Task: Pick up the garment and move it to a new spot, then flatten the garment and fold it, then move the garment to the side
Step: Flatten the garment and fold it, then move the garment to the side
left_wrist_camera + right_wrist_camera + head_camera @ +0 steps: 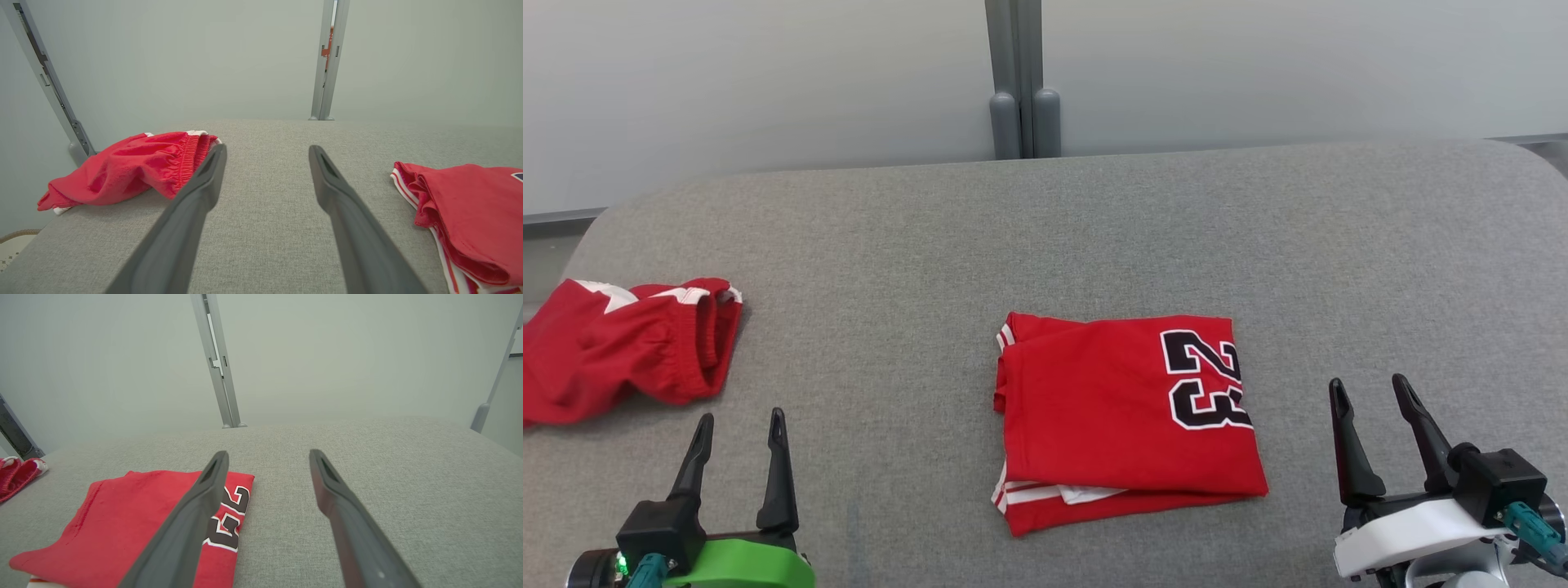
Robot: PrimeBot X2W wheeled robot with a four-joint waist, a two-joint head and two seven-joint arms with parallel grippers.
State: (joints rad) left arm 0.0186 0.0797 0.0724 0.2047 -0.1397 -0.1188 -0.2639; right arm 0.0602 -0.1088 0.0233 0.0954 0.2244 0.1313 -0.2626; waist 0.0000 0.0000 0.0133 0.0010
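The garment [1123,416] is a red jersey with a black number 23, folded into a rectangle near the middle of the grey padded table [1045,237]. It shows at the right edge of the left wrist view as the jersey [470,212] and at the lower left of the right wrist view as the jersey [135,522]. My left gripper [741,423] hovers open at the lower left, well left of the jersey, nothing between its fingers [204,183]. My right gripper [1372,388] stands open just right of the jersey, its fingers [331,486] empty.
Crumpled red shorts [621,347] with white trim lie at the table's left edge, beyond my left gripper; the shorts [126,169] also lie left of its fingers. A pale wall with a grey post [1021,82] runs behind the table. Bare grey surface lies between jersey and shorts.
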